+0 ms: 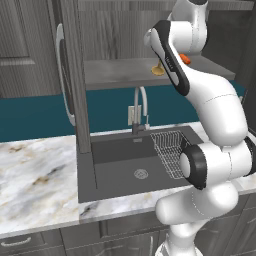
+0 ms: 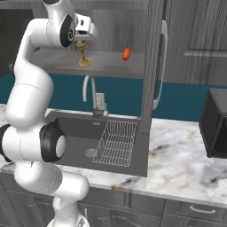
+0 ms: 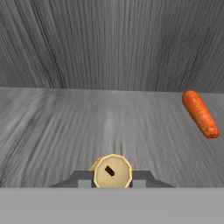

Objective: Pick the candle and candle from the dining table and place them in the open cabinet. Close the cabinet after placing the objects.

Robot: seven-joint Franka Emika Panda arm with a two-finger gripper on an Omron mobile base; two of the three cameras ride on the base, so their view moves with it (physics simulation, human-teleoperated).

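A cream candle [image 3: 113, 171] on a brass-gold stemmed holder [image 2: 84, 62] stands upright on the shelf of the open dark grey cabinet [image 2: 111, 64], towards its left part. My gripper [image 3: 112, 180] reaches in from above and sits over the candle's top. Its dark fingertips [image 3: 81, 178] press against both sides of the candle, so it is shut on it. In the left base view the holder's brass foot [image 1: 158, 70] peeks out behind my forearm on the cabinet shelf [image 1: 115, 70]. The dining table is out of view.
A small orange-red carrot [image 2: 127, 54] lies on the same shelf, right of the candle. The cabinet's open door [image 2: 150, 66] with its silver bar handle [image 2: 162, 66] juts out towards me. Below are a dark sink [image 2: 80, 142] with a tap [image 2: 91, 95] and a wire rack [image 2: 116, 144], and a black appliance [image 2: 216, 128].
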